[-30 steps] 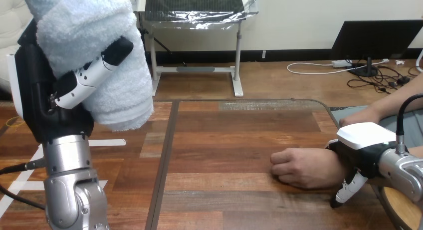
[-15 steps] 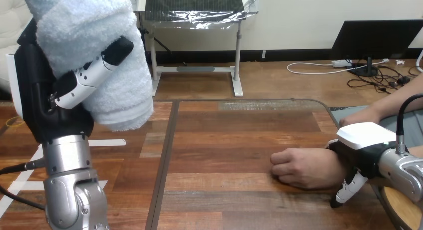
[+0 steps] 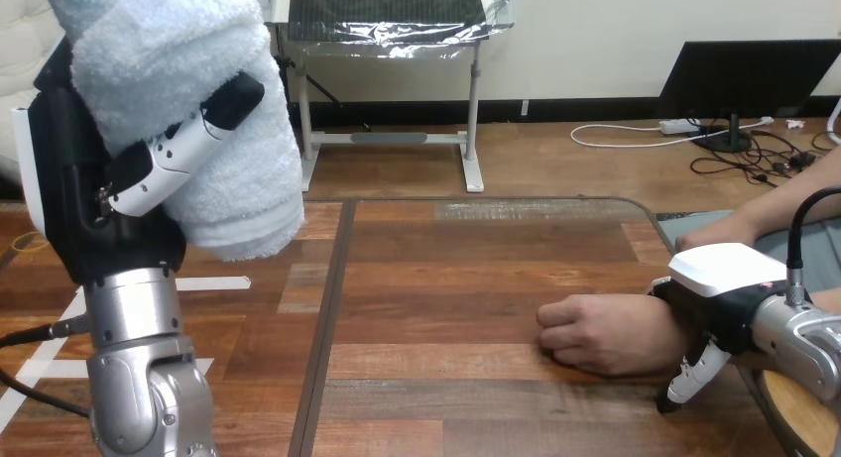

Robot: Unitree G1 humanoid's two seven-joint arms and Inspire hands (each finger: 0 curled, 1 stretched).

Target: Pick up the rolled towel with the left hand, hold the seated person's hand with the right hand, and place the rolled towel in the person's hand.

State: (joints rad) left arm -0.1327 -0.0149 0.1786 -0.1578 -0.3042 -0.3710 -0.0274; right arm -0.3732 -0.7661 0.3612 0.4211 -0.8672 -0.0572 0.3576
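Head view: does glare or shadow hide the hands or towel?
Head view: mild sheen on the brown wooden table, hiding nothing; the pale blue rolled towel in the left hand evenly lit; soft shadow under the person's hand.

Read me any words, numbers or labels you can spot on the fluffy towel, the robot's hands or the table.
No text here can be read.
On the pale blue rolled terry towel: no print.
On the black-and-white left hand gripping it: no lettering.
On the white-shelled right hand, over the person's wrist: no legible mark.
On the brown wooden plank table: no writing.
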